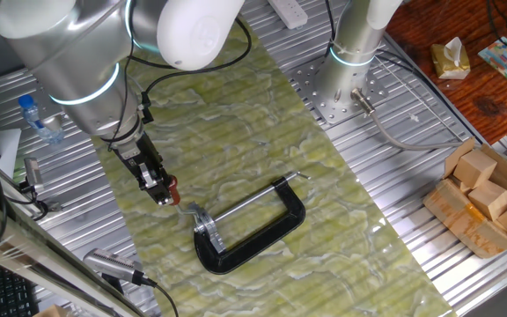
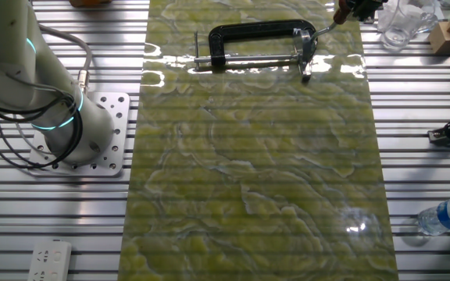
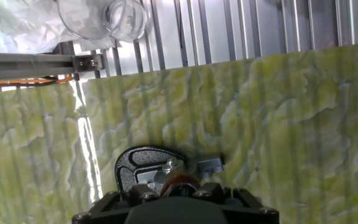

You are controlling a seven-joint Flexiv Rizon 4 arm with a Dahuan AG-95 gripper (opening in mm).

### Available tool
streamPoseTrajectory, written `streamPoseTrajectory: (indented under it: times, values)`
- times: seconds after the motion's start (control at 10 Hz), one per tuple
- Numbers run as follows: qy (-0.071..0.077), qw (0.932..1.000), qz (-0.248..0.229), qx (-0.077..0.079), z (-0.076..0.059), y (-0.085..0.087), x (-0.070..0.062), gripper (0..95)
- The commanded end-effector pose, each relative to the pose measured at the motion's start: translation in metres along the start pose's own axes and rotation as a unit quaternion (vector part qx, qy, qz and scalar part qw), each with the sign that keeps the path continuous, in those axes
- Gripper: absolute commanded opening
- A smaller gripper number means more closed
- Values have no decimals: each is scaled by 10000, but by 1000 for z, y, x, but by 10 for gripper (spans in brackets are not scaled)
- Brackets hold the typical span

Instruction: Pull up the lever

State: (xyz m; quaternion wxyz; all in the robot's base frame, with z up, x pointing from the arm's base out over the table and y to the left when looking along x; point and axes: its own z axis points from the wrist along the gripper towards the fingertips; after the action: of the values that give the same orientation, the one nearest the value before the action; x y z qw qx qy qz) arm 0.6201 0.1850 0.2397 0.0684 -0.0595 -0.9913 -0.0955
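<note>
Gripper (image 1: 167, 190) fingers closed around lever (image 1: 186, 209) knob beside black clamp (image 1: 262, 231).

A green marbled mat (image 1: 262, 150) covers the ribbed metal table (image 1: 394, 167). Beyond the fingers stand clear glass cups (image 3: 104, 17). Well off to the side sit wooden blocks (image 1: 487, 189), a water bottle (image 2: 448, 215) and a power strip (image 2: 51, 261).

arm bent low over the table, tool (image 1: 167, 192) pointing down, fingers closed together
</note>
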Motion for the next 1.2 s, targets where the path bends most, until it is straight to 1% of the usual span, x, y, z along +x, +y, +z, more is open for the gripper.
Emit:
streamPoseTrajectory:
  times: [0.1,0.3,0.4,0.7,0.9,1.0,1.2]
  values:
    - [-8,10000,79,-40,0,0,1,570]
    - [0,10000,13,-34,0,0,2,570]
    - [5,10000,-69,17,0,0,1,570]
    - [-7,9999,-137,0,2,-9,-4,570]
    - [-13,9997,-225,-47,4,-25,-12,570]
    - [2,9997,-220,-145,4,-28,-13,570]
    - [8,9998,-141,-166,0,-25,-11,570]
